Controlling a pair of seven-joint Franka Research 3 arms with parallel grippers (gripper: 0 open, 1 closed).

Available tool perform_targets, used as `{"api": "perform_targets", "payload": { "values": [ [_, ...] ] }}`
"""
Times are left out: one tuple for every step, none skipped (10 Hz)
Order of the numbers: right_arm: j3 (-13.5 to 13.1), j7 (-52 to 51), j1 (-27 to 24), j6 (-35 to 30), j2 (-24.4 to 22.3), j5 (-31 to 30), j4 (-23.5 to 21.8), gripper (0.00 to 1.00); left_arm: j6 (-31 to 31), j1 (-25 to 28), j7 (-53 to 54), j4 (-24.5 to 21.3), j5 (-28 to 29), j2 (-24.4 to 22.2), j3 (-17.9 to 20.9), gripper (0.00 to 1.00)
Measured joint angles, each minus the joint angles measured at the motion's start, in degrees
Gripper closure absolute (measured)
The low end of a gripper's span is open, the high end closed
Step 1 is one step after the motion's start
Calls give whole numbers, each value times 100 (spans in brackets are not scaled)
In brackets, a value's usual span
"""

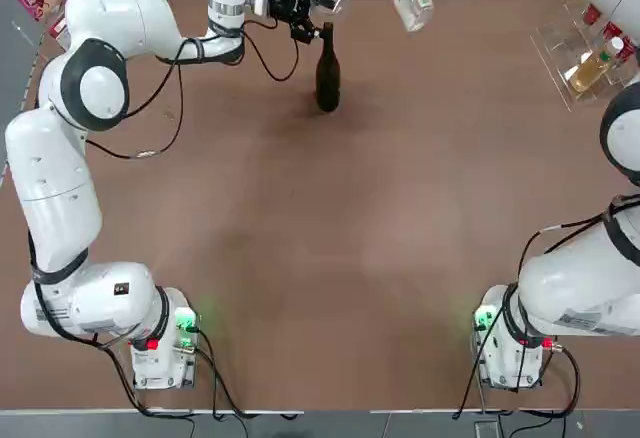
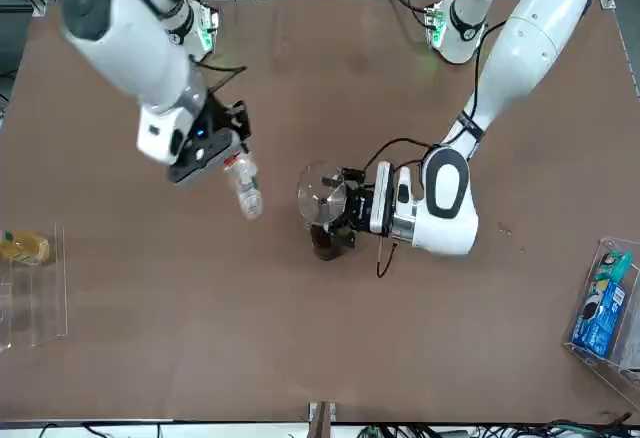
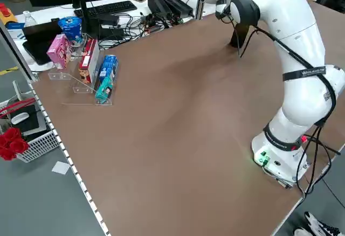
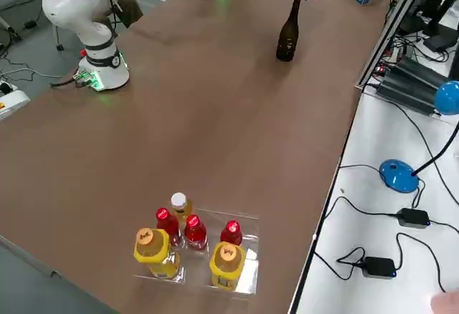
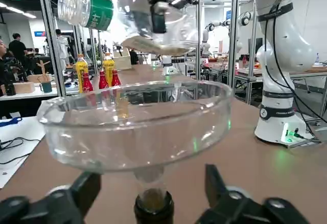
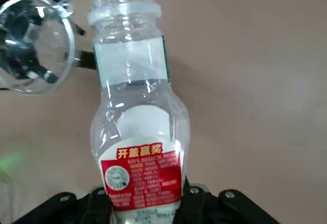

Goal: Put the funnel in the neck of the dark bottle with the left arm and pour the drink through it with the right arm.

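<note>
Two fingers of the left gripper (image 5: 153,198) stand spread around the funnel (image 5: 138,127), which sits in the neck of the dark bottle (image 1: 328,73) between them; the right gripper (image 2: 225,148), beside the left one above the tabletop (image 1: 350,238), pinches the drink (image 6: 140,121), uncapped and tilted.

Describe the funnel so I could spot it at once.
On the brown table, find the white robot arm on the robot's left, then the tall dark bottle beside its black jaws. The funnel stands in that bottle's neck: a clear, colourless round bowl. Unlike the tilted clear bottle nearby, it has a wide, open mouth and no label.
</note>
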Motion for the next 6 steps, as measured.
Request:
{"api": "perform_targets", "payload": {
  "values": [
    [-342, -610, -2, -95, -111, 158, 0, 60, 2, 28, 9, 47, 67, -31, 0, 0],
    [-677, -1278, -3, -153, -227, 291, -5, 60, 4, 103, 12, 69, 226, -132, 1, 0],
    [-993, -1968, -1, -198, -330, 376, -25, 60, -1, 247, 11, 36, 491, -294, 1, 0],
    [-1315, -2620, 1, -209, -411, 530, -95, 60, -13, 441, 11, -83, 897, -498, 2, 0],
    [-1677, -3266, 5, -203, -477, 804, -219, 60, -27, 674, -3, -239, 1439, -721, 3, 0],
    [-2083, -3980, 8, -150, -563, 1128, -442, 60, -36, 909, -162, -353, 2066, -900, 7, 0]
  ]
}}
